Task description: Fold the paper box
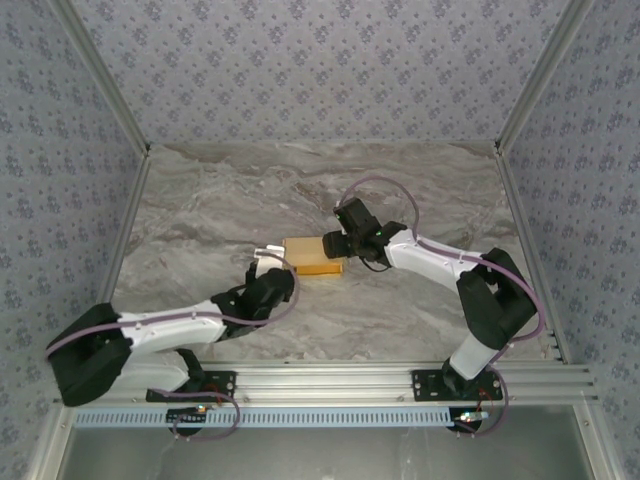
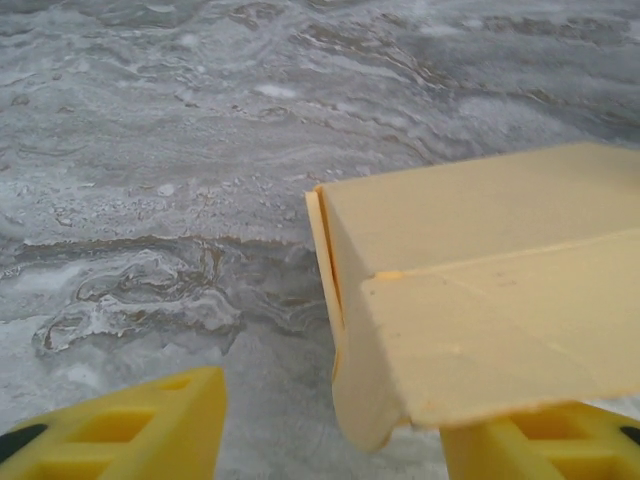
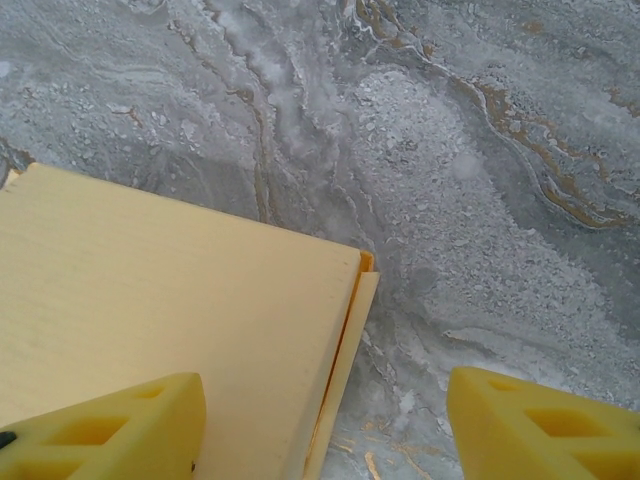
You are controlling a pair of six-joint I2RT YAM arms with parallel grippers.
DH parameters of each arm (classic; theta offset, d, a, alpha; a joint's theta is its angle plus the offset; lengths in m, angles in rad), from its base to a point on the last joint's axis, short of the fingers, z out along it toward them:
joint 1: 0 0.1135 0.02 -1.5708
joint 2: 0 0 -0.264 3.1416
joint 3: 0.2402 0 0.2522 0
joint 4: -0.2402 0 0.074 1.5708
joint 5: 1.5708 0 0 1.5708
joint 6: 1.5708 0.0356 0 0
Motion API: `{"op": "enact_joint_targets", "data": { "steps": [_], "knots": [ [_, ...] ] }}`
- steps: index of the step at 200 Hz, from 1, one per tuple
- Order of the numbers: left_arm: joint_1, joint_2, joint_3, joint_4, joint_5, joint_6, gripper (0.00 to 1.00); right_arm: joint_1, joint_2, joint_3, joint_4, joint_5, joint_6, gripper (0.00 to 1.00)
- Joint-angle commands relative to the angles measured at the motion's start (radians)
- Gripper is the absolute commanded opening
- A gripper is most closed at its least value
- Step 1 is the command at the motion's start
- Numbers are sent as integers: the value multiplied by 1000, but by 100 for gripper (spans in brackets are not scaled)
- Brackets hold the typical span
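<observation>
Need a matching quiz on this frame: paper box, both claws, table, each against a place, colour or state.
Things:
1. paper box
2. left claw
3. right claw
4. table

Descriptions:
A. grey marbled surface
B. open, at the box's right end
C. yellow-orange, mid-table
D. open, at the box's left end

Pairs: 1-C, 2-D, 3-B, 4-A
</observation>
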Motion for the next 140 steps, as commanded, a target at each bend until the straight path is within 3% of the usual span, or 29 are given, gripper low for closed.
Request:
{"op": "enact_joint_targets", "data": {
  "steps": [1, 33, 73, 107, 140],
  "knots": [
    [-3, -94, 22, -188, 136, 17, 62, 10, -12, -5, -8, 41, -3, 67],
    [37, -151, 110, -376, 291, 36, 65, 21, -16, -10, -10, 78, -23, 67],
    [93, -201, 186, -419, 437, 71, 66, 31, -16, -10, -11, 71, -43, 67],
    [197, -201, 239, -430, 553, 74, 69, 39, -16, -15, -10, 78, -58, 67],
    [357, -121, 277, -388, 647, 65, 70, 42, -22, -25, 0, 89, -66, 67]
  ]
}}
